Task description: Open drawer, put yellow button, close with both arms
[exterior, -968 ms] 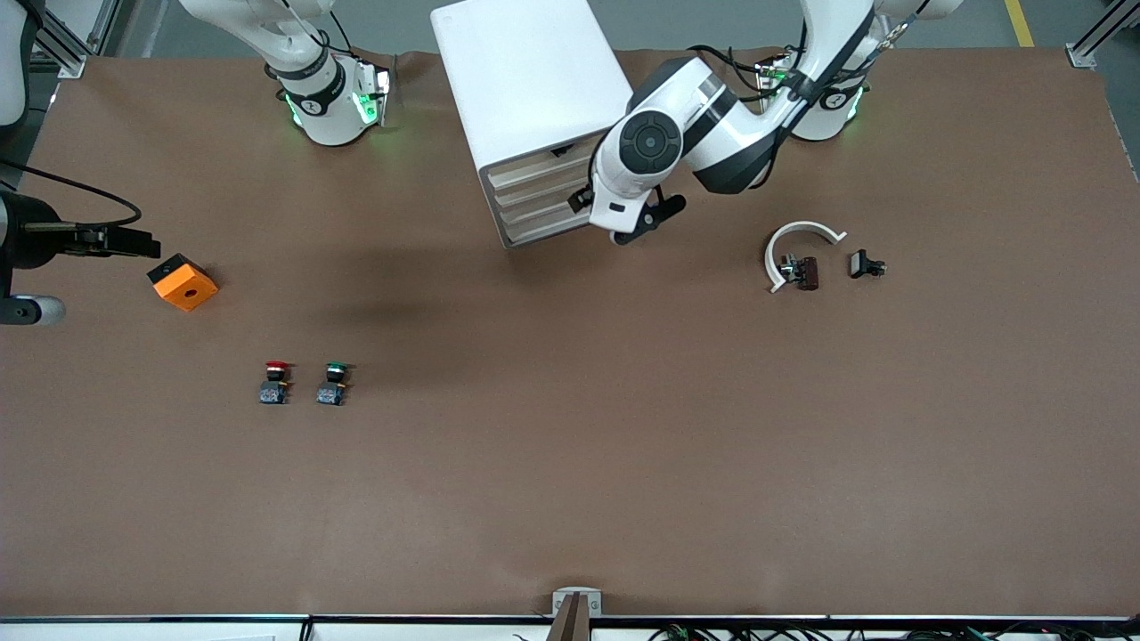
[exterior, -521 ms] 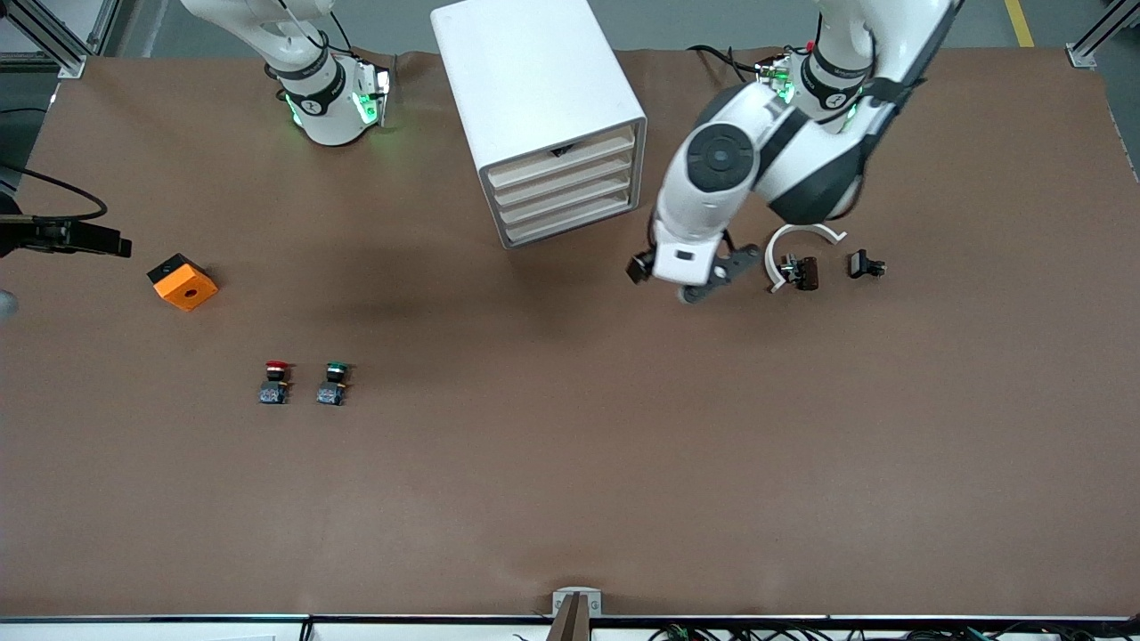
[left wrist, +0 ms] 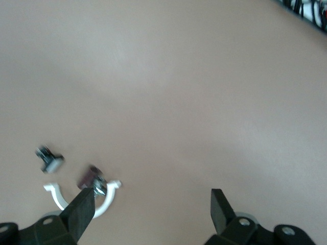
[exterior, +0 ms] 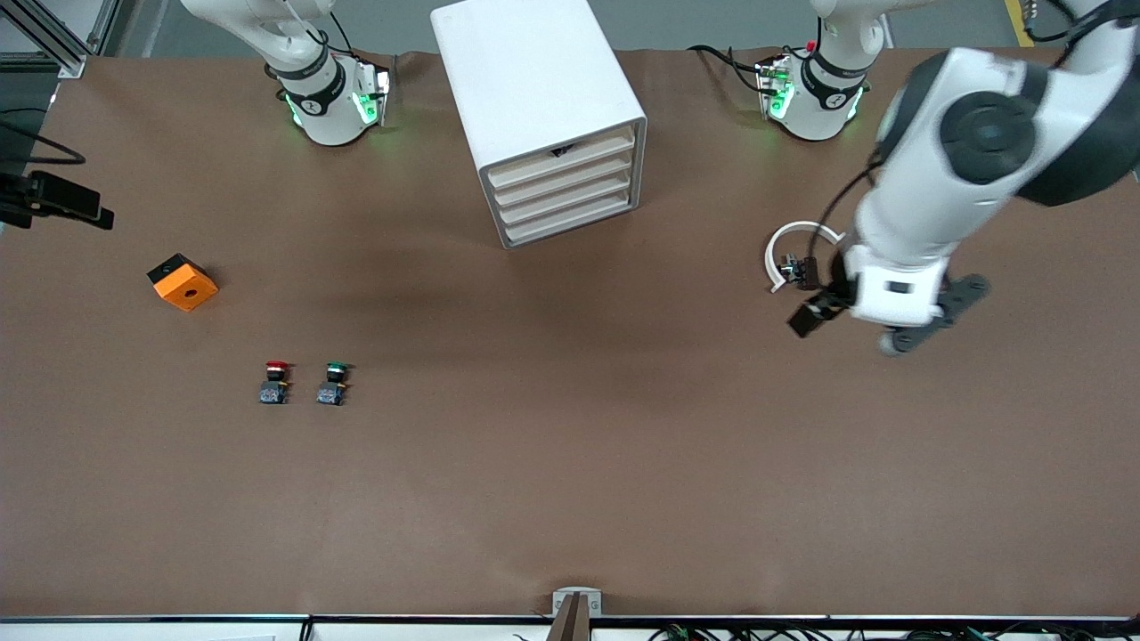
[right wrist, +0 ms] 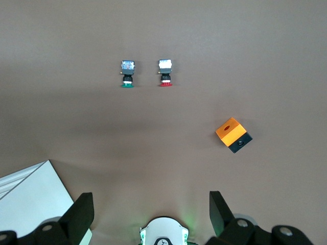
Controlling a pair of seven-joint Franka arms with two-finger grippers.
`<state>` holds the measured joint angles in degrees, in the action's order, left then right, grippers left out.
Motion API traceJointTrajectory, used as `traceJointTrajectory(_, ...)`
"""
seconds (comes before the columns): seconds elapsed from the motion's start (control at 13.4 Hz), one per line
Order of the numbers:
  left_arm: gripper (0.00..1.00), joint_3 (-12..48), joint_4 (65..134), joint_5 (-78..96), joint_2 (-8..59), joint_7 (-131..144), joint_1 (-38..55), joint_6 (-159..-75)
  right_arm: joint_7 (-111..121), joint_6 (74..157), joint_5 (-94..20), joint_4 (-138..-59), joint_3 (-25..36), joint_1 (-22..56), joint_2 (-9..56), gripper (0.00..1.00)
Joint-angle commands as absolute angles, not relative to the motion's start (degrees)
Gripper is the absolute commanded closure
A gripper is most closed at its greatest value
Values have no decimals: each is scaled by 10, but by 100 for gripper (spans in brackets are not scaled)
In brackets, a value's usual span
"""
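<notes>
Front view: the left gripper (exterior: 846, 325), fingers apart, has moved from beside the cabinet (exterior: 543, 116) to over the white ring (exterior: 793, 254). The drawer (exterior: 561, 160) stays closed. Left wrist view: fingers (left wrist: 82, 212) spread, empty. Right wrist view: right gripper (right wrist: 148, 214) fingers apart; yellow button unseen.

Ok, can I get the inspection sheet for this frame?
Surface: brown table, no spills seen.
Job's things: drawer shut in the cabinet; yellow button nothing seen.
Clutter: red button, green button, orange box toward the right arm's end; white clip with dark part toward the left arm's end.
Grippers: left gripper open, over the table by the clip; right gripper open, over the table's edge.
Cables: cable by the left arm's base.
Surroundings: metal frame.
</notes>
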<state>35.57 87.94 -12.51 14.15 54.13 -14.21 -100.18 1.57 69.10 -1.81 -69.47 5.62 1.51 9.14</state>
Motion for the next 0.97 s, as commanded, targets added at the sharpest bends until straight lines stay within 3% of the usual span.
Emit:
traceJointTrajectory(0.0, 0, 363, 866, -140, 126, 441, -192, -964, 11, 692, -19, -710, 55, 13, 58, 0)
traceJointTrajectory(0.37, 0, 363, 865, -133, 77, 252, -261, -919, 11, 660, -19, -711, 51, 17, 54, 0)
traceJointTrajectory(0.52, 0, 360, 855, -130, 60, 227, -271, -903, 10, 660, -19, -751, 52, 17, 28, 0)
traceJointTrajectory(0.74, 0, 232, 860, -101, 18, 123, -192, -884, 11, 756, -18, -901, 52, 12, -75, 0)
traceJointTrajectory(0.89, 0, 131, 861, -76, 7, 67, -110, -861, 11, 792, -18, -948, 52, 11, -109, 0)
